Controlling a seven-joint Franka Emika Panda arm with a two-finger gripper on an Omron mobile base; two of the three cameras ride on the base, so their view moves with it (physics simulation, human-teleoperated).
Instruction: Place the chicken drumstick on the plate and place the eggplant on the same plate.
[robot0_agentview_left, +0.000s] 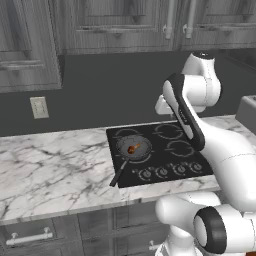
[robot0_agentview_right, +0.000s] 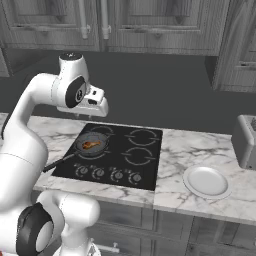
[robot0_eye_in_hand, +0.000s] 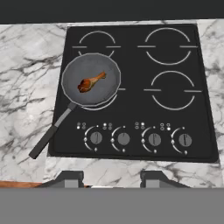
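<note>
Step one, not started: hand (robot0_eye_in_hand: 105, 177) hovers high over the stove (robot0_eye_in_hand: 135, 87), nothing between its fingertips, which stand partly apart. The drumstick (robot0_eye_in_hand: 91, 82) lies in the frying pan (robot0_eye_in_hand: 91, 79) on the front-left burner, pan handle pointing out over the counter (robot0_agentview_right: 195, 145). Nothing else in the pan. The plate (robot0_agentview_right: 206, 181) sits bare on the counter to the right of the stove, well apart from the pan. Can't spot the eggplant from here.

Next move, as I read it: shift left, descend into the pan, line the fingers across the drumstick's narrow shaft, close. Pan rim is shallow, so clearance looks fine. Then carry right to the plate.
</note>
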